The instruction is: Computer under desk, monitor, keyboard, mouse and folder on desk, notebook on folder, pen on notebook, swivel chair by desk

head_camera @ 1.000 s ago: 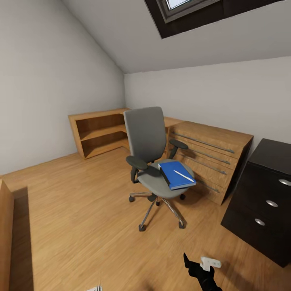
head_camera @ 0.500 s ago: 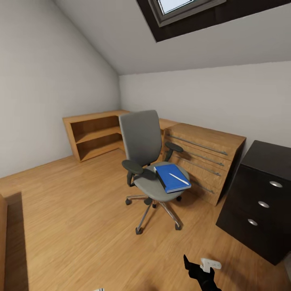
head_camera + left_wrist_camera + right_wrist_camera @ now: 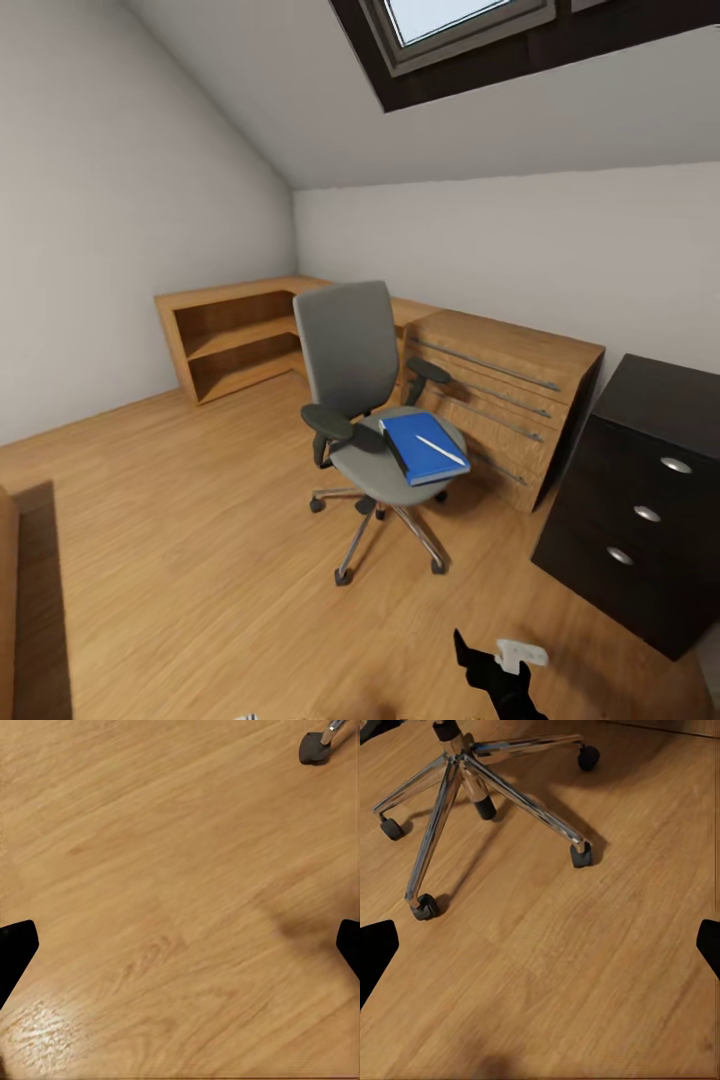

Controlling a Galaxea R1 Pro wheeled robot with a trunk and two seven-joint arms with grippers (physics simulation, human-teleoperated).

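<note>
Down low, the right hand (image 3: 497,668) hangs just above the oak floor (image 3: 200,540), its dark fingertips set wide apart at the edges of its wrist view with nothing between them; the left hand (image 3: 180,945) is spread apart too over bare planks, empty as well. Just ahead of the right hand stands the swivel chair (image 3: 365,400), chrome star base (image 3: 465,772) and casters close in front of the fingers. On the seat lies the folder (image 3: 420,447), bright blue, with the pen (image 3: 441,450) resting across its top; any notebook under the pen can't be made out. Beyond the chair, low oak cabinets (image 3: 500,400) line the wall, and dark drawers (image 3: 640,510) sit off to the right hand's outer side. This looks like a turn to the right, not the approach to fetch the folder: next, keep turning away from the chair, and leave the folder on the seat with the pen.
</note>
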